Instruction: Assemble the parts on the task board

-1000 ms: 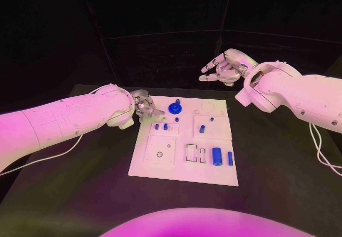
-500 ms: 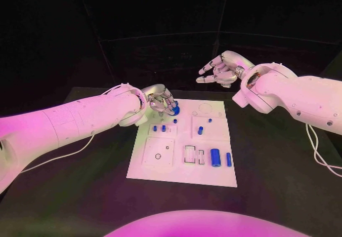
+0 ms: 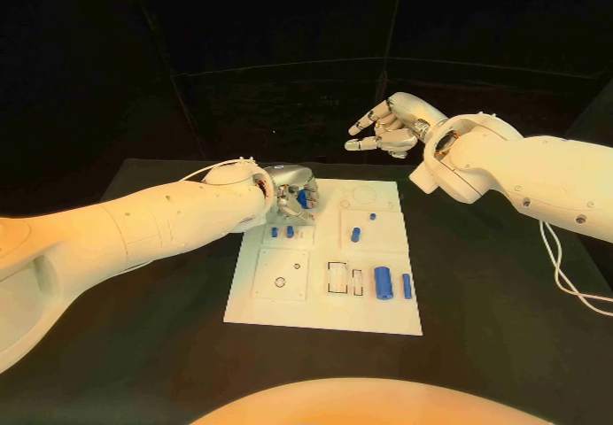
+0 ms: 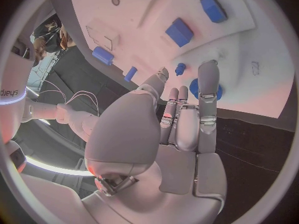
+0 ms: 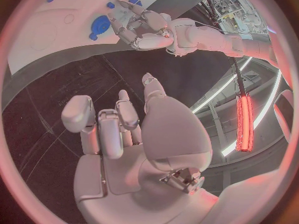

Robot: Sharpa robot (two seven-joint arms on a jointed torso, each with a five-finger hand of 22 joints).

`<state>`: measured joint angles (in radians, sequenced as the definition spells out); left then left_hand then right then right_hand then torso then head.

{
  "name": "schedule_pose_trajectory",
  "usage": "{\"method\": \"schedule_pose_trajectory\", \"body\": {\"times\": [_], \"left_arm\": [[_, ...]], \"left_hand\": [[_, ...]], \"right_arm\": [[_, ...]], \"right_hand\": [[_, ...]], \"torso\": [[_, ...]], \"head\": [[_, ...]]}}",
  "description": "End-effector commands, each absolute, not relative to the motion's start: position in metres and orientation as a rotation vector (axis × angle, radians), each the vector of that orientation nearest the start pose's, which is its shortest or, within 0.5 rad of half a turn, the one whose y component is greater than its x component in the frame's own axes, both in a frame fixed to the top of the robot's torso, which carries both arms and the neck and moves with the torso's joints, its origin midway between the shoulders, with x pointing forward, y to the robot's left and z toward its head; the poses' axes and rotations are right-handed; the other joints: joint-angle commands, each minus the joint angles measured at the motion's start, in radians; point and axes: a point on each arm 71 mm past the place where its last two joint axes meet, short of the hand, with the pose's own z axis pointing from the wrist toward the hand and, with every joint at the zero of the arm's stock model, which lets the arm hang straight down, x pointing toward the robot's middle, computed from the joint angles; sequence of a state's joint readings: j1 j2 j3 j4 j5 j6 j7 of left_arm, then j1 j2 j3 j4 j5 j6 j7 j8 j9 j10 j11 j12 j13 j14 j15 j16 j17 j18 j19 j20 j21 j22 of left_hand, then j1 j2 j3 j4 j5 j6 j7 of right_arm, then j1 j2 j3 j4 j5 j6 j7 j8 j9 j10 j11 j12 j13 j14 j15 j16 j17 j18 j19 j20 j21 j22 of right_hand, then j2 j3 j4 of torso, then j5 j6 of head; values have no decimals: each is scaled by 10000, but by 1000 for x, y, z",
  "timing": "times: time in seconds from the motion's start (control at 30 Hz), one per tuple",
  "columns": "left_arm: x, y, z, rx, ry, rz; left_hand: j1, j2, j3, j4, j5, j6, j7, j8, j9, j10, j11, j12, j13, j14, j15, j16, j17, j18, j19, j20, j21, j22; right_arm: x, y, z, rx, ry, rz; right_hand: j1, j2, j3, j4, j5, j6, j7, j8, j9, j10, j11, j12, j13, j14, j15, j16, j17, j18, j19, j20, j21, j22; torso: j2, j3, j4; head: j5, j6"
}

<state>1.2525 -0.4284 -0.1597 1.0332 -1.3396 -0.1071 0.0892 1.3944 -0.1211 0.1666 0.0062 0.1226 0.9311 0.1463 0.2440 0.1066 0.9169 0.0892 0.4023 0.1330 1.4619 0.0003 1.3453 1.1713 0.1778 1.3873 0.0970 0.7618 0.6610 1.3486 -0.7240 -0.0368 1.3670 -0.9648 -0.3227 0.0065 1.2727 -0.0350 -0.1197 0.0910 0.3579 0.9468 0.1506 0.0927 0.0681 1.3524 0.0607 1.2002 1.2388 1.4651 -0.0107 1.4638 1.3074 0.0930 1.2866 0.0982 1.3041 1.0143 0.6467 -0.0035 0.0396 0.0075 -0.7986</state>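
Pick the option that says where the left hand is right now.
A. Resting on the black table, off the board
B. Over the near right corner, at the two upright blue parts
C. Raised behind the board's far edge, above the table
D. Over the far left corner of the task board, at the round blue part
D: the left hand is over the far left corner of the task board, its fingers at the round blue part.

the left hand (image 3: 291, 197) covers most of the blue knob part (image 3: 301, 201) at the task board's (image 3: 294, 305) far corner; contact between fingers and knob cannot be made out. the board's small printed markings are too small to read.
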Motion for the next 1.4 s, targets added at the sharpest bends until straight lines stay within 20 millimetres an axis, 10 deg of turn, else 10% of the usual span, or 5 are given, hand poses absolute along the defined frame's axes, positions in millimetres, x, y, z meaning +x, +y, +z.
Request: {"method": "schedule_pose_trajectory", "body": {"times": [0.03,0.57,1.4], "left_arm": [[547,113,-233,4330,18971,-6356],[550,108,-241,4466,19176,-6014],[550,102,-247,4410,19214,-6136]], "left_hand": [[-75,34,-80,-16,-117,133,-13,-58,-42,115,-16,-40,-68,212,-11,143,140,-227,144,-24,365,377],[64,468,427,-248,-122,656,-131,-227,-220,703,-102,-285,-480,350,-83,335,186,-458,519,-97,1799,1934],[-353,289,1444,-391,-200,924,-153,-759,-382,1522,-180,-975,-692,354,-154,349,-33,-568,540,-155,2542,2825]], "right_arm": [[538,-185,-115,2014,15963,9236],[538,-183,-115,1995,15973,9267],[538,-181,-116,1973,15995,9292]], "right_hand": [[-10,110,-39,4,41,65,-25,66,0,75,-3,40,-10,606,-42,-61,581,173,39,-55,-47,-11],[-10,110,-39,4,41,65,-25,66,0,75,-3,40,-10,606,-42,-61,581,173,39,-55,-47,-11],[-10,110,-39,4,41,65,-25,66,0,75,-3,40,-10,606,-42,-61,581,173,39,-55,-47,-11]], "torso": [[-6,-1,11],[-7,-1,26],[-19,0,33]], "head": [[-21,-4],[-51,-28],[-87,-50]]}}
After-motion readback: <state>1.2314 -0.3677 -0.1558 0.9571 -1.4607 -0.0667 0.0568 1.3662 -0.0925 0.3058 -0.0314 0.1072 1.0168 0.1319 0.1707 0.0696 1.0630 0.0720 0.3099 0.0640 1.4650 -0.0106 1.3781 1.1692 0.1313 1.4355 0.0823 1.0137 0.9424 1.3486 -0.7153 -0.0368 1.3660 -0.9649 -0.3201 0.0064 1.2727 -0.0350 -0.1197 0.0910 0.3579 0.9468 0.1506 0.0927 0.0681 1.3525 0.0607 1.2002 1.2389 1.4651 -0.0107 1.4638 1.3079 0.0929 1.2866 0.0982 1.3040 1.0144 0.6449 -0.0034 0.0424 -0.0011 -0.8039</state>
